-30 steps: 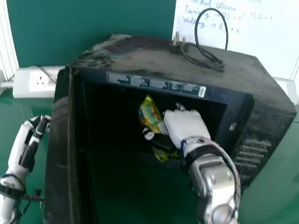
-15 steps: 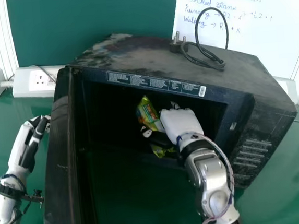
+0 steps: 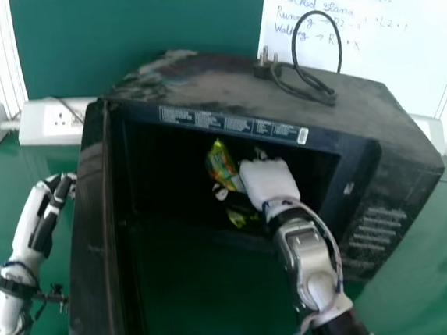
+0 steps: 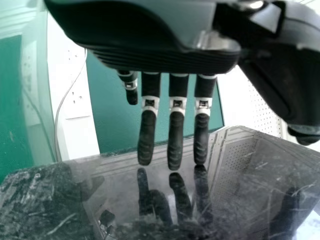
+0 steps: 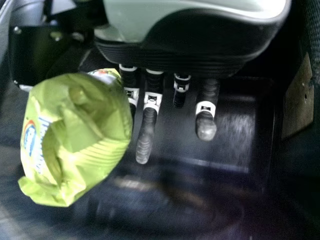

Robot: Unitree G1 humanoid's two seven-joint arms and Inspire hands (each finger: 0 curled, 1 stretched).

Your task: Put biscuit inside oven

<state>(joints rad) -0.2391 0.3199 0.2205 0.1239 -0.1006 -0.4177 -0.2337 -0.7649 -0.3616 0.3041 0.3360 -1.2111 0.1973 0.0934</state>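
My right hand point(image 3: 268, 181) is inside the black oven point(image 3: 363, 151), its fingers straight and open beside the yellow-green biscuit packet point(image 3: 221, 165). The packet stands to the left of the white back of the hand, with the dark thumb across its lower part. In the right wrist view the packet point(image 5: 75, 140) bulges beside the fingers of my right hand point(image 5: 146, 135), above the dark oven floor. The oven door point(image 3: 90, 250) stands open at the left. My left hand point(image 3: 49, 214) is outside it, and in the left wrist view its fingers point(image 4: 175, 140) are straight above a glossy dark surface.
The cavity's top frame runs above my right hand, and the oven's control side is to its right. A black cable with a plug point(image 3: 311, 89) lies on top of the oven. Sockets point(image 3: 59, 123) and a whiteboard point(image 3: 353, 38) are behind.
My right hand has shifted slightly left and farther into the oven, while its forearm has swung to the right. The left hand has kept still.
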